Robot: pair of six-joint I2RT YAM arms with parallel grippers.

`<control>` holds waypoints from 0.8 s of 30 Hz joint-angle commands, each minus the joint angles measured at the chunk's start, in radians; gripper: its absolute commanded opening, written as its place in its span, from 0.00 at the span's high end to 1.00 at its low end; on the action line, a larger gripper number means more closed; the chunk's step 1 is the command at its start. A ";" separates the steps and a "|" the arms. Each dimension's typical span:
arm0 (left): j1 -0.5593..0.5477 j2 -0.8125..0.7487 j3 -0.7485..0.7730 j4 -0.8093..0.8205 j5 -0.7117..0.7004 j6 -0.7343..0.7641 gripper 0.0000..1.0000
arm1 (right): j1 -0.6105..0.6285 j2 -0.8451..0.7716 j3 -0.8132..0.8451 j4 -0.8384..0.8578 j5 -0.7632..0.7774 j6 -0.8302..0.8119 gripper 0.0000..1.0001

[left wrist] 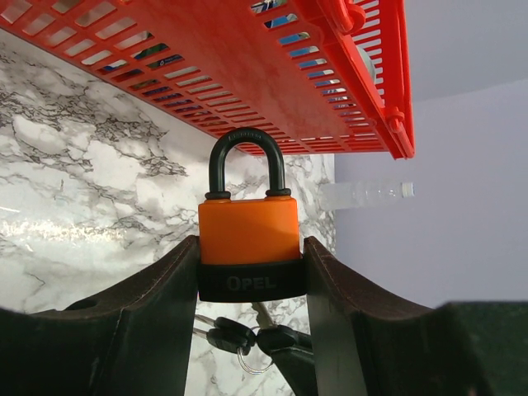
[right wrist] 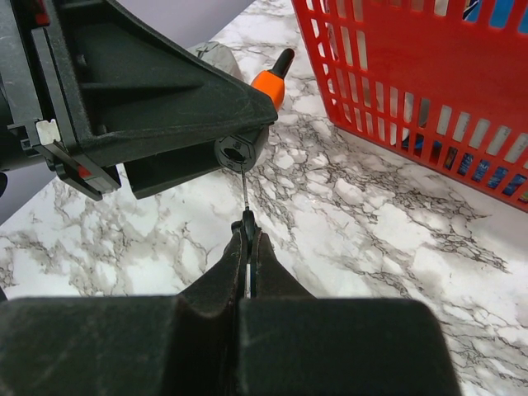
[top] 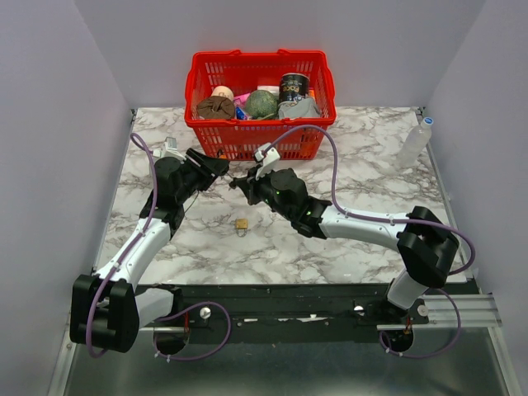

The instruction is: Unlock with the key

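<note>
My left gripper is shut on the orange-and-black padlock, gripping its black base with the shackle pointing away from the wrist. In the top view this gripper hovers in front of the basket. My right gripper is shut on the black head of the key. The thin blade points straight at the keyhole in the padlock's underside, and its tip meets it. I cannot tell how deep it goes. Seen past the left fingers, the key sits just under the padlock, with spare keys on a ring beside it.
A red basket full of items stands at the back, close behind both grippers. A small brass padlock lies on the marble table below the grippers. At the back right edge stands a clear bottle.
</note>
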 commanded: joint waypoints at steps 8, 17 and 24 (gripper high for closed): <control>0.007 0.004 -0.008 0.060 0.033 -0.012 1.00 | 0.009 -0.013 0.032 0.042 0.036 -0.013 0.99; 0.007 0.006 -0.011 0.065 0.036 -0.018 1.00 | 0.009 0.001 0.047 0.047 0.045 -0.019 0.99; 0.007 0.007 -0.014 0.071 0.042 -0.026 1.00 | 0.009 0.024 0.069 0.041 0.062 -0.027 0.99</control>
